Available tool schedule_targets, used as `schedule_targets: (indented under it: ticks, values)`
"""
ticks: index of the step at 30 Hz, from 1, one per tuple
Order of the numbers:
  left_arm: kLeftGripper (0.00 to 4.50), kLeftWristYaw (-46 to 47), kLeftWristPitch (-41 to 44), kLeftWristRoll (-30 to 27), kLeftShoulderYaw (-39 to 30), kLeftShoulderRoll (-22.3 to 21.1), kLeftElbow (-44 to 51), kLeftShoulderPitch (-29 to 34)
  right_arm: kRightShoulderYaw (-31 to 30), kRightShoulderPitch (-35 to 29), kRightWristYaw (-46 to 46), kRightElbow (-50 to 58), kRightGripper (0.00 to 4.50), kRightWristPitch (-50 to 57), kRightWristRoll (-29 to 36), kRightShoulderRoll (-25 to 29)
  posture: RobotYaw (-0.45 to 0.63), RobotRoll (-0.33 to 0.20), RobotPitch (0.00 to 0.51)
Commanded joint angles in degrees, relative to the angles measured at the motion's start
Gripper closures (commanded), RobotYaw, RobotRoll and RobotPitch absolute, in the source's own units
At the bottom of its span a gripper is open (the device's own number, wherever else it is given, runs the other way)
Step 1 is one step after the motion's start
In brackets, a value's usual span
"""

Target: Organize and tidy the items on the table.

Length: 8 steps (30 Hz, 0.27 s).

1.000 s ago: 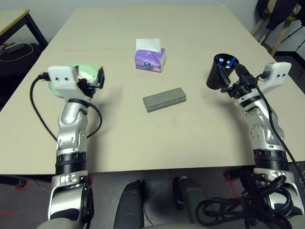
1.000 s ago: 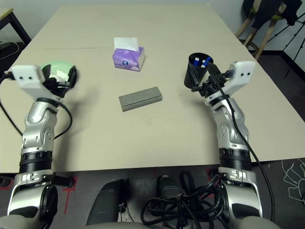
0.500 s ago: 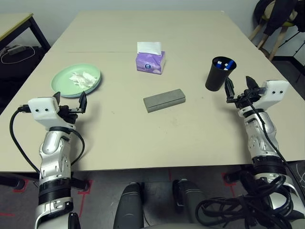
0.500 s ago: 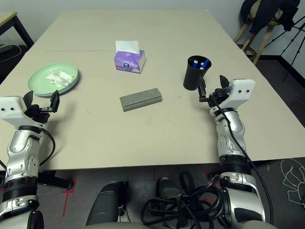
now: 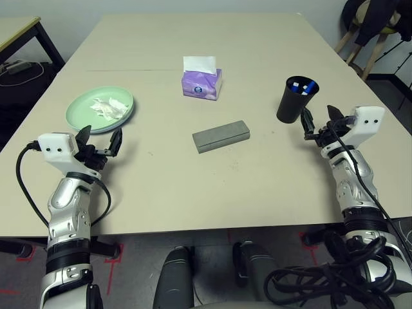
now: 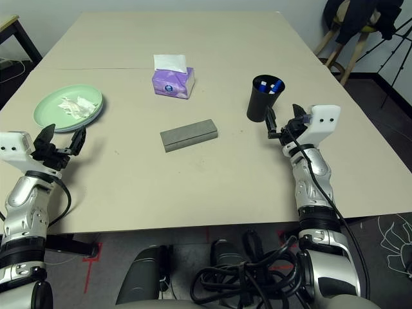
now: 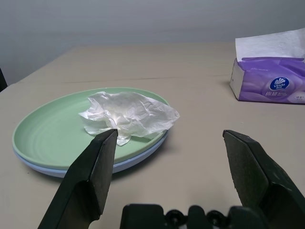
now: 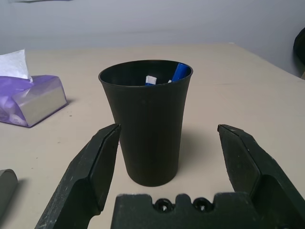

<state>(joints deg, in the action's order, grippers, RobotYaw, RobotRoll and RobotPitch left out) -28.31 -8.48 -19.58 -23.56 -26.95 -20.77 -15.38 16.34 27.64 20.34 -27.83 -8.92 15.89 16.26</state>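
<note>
Right wrist view — black cup [image 8: 151, 133] facing right gripper [image 8: 167, 138]

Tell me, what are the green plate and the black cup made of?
The green plate looks like smooth plastic or melamine: thin rim, soft matte sheen, faint rings; glazed ceramic is possible. A light blue plate sits stacked under it. The black cup looks like matte plastic: thin wall, dull even surface, no shine.

Purple tissue box [image 5: 202, 83] with a white tissue sticking up; smaller black-legged table [image 5: 16, 30]; stool [image 5: 364, 29].
</note>
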Motion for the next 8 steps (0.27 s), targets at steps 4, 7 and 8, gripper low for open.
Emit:
schedule_targets:
  ticks: [4, 7, 8]
  values:
    - [0.0, -0.42, 0.08, 0.17, 0.46, -0.89, -1.99, -1.2, -0.21, -1.68, -1.18, 2.26, 0.04, 1.26, 0.1, -0.86, 0.03, 0.0, 0.097]
    - [0.0, 0.05, 0.22, 0.51, 0.44, -0.84, -2.15, -1.46, -0.22, -1.75, -1.41, 2.42, 0.04, 1.42, -0.05, -0.78, 0.04, 0.0, 0.098]
    - [0.0, 0.31, 0.33, 0.59, 0.41, -0.79, -2.21, -1.53, -0.2, -1.67, -1.48, 2.26, 0.04, 1.38, -0.1, -0.74, 0.04, 0.0, 0.099]
